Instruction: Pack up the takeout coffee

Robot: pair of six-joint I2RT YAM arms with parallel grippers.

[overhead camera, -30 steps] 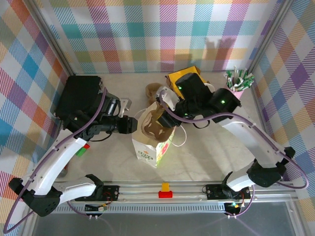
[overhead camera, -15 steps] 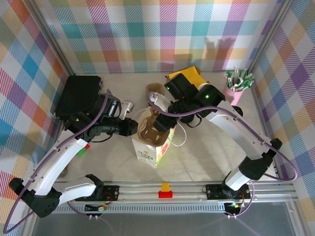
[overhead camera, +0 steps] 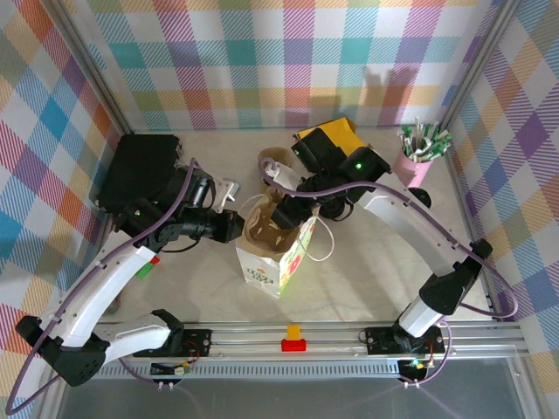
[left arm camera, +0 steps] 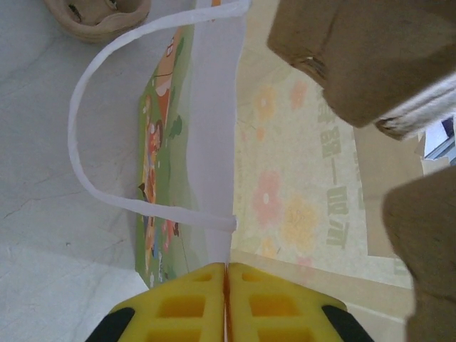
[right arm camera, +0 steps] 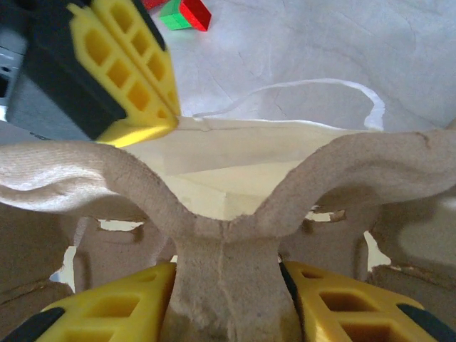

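A paper bag [overhead camera: 271,266] with a flower print stands open at the table's middle. My left gripper [overhead camera: 238,225] is shut on the bag's left rim; in the left wrist view its yellow fingertips [left arm camera: 192,299] meet on the paper edge [left arm camera: 229,214]. My right gripper [overhead camera: 288,209] is shut on the centre post of a brown pulp cup carrier [right arm camera: 228,278], held in the bag's mouth [overhead camera: 272,229]. In the right wrist view the bag's inside [right arm camera: 235,171] shows below the carrier. The takeout coffee is hidden.
A second pulp tray [overhead camera: 273,161] lies behind the bag. A black box [overhead camera: 140,170] sits at the back left, a yellow object [overhead camera: 336,135] behind the right arm, and a pink cup of sticks [overhead camera: 419,157] at the back right. Red and green blocks [overhead camera: 148,264] lie left.
My left gripper has closed on the bag's rim. The right arm has lowered the pulp carrier into the bag's mouth.
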